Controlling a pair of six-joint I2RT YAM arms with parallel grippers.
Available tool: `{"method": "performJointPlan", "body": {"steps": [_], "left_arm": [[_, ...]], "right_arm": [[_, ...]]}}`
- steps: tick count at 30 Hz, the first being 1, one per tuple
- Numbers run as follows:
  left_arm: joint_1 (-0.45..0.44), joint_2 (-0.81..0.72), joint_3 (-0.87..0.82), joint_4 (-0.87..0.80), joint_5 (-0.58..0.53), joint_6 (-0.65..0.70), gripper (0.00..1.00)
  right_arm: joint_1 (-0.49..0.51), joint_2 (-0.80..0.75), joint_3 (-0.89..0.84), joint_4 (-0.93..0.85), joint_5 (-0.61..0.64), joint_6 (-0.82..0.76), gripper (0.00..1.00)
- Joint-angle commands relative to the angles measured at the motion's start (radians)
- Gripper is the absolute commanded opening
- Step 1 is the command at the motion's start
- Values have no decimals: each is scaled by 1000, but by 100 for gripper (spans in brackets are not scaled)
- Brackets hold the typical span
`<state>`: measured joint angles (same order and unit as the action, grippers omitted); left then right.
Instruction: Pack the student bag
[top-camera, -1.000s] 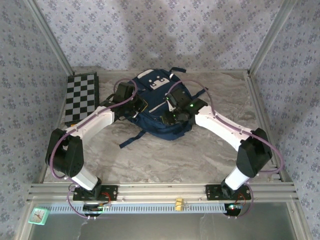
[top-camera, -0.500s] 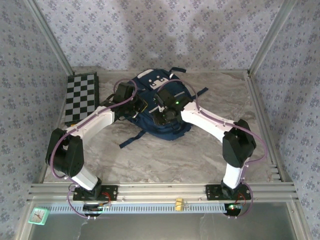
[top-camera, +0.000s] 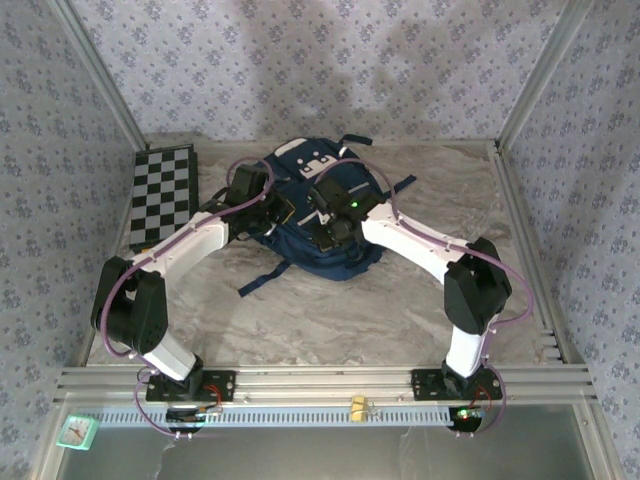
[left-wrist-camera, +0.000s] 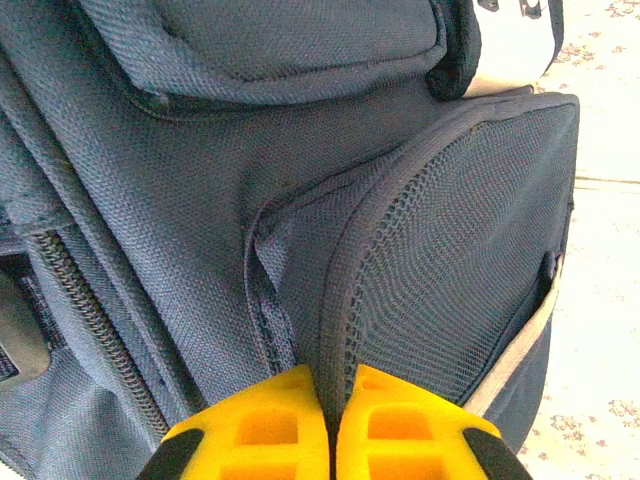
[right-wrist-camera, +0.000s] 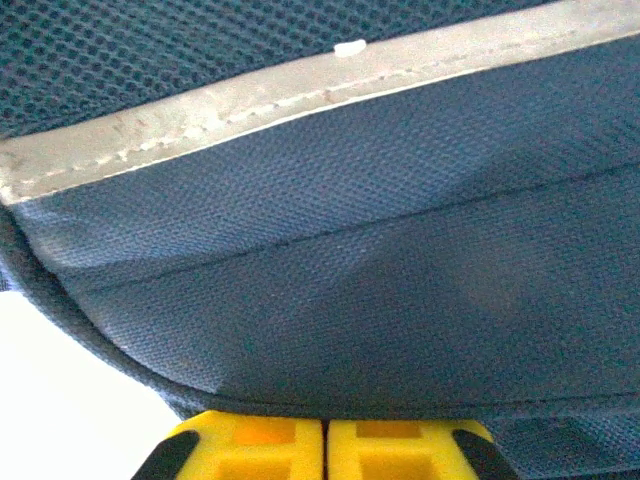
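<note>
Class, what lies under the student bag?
The student bag rests on the marbled table; a dark strap trails out. Anything else beneath is covered by the bag.

Left gripper has its yellow fingers pinched together on the dark trim of the mesh side pocket on the student bag. A zipper runs down the left, and pale tabletop peeks out on the right.

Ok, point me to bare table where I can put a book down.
Widest free patch: the table in front of the student bag, between the left arm and right arm. A second lies right of the bag, up to the side rail. Crowded: the strip between chessboard and bag, and the bag itself, where the left hand and right hand sit.
</note>
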<state>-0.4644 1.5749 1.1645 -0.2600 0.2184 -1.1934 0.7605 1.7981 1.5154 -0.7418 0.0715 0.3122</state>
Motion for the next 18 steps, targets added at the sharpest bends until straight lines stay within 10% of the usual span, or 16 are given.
{"method": "performJointPlan", "body": {"steps": [1,10,18], "left_arm": [[20,-30,38,30,-3,18,0],[71,-32,28,-8,22,83,0],[115,82,176,-15,90,221,0]], "right_arm": [[-56,-30,-30,-40,75,-11,2],[-159,-142,-121,-28,159,-18,0],[43,-179,-165,128,-94,7,0]]}}
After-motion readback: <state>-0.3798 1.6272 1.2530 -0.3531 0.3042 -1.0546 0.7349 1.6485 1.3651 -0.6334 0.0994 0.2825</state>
